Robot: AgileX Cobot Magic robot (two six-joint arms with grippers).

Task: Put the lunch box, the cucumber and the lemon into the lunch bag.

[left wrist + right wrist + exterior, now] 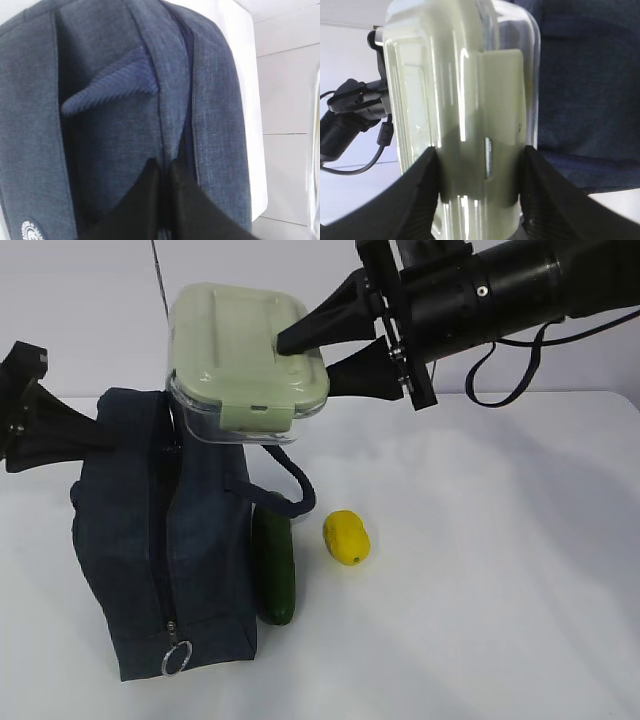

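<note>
The lunch box [240, 360], clear with a pale green clip-on lid, hangs tilted in the air just above the top of the lunch bag [160, 540]. My right gripper [308, 358] is shut on the box's right end, one finger on the lid and one underneath; in the right wrist view its jaws [480, 160] clamp the lunch box [465, 100]. My left gripper [105, 438] is shut on the bag's top edge; in the left wrist view the gripper [165, 167] pinches the lunch bag [110, 125] fabric beside the zipper. The cucumber [277, 575] lies against the bag's right side. The lemon [346, 537] sits just right of it.
A cord-like handle [295, 490] loops out from the bag's top right, over the cucumber's far end. The metal ring pull [177, 657] hangs at the bag's near lower end. White tabletop [480, 590] spreads to the right of the lemon.
</note>
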